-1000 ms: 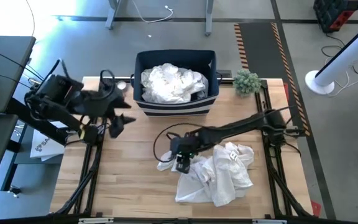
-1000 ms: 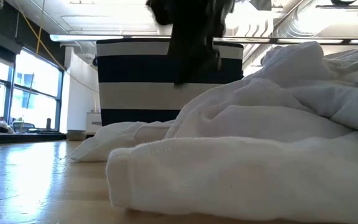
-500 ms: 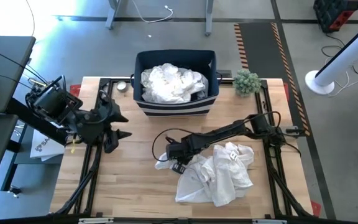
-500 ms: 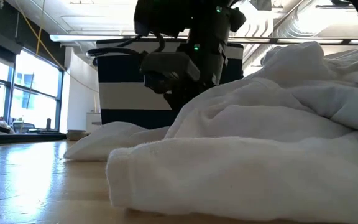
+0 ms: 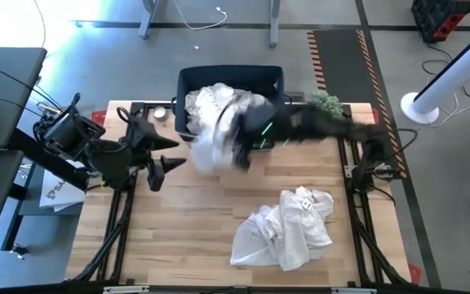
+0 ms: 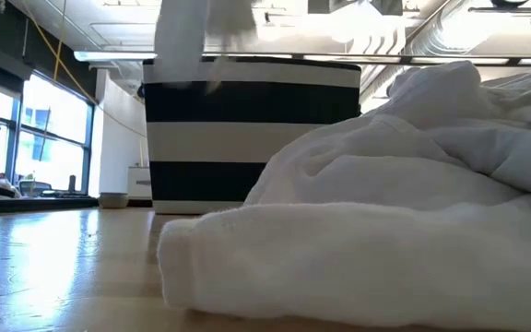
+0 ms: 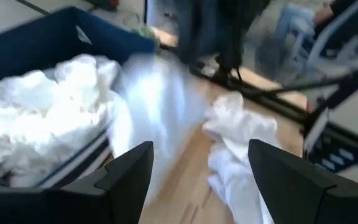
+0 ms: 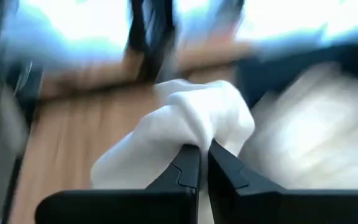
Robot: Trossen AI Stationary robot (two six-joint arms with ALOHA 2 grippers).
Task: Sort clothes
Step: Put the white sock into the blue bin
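White garment (image 5: 210, 139) pinched in right gripper (image 5: 241, 147), hanging at striped bin's (image 5: 219, 144) front edge.
Left gripper (image 5: 163, 155) spread wide, empty, left of bin; remaining white clothes (image 5: 288, 229) heaped mid-table, bare wood around.

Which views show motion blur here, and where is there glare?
High view: right gripper and its white garment smear beside the striped bin. Right wrist view: background streaked, gripped cloth fairly sharp. Left wrist view: the garment is blurred. Low view: bright ceiling lights glare.
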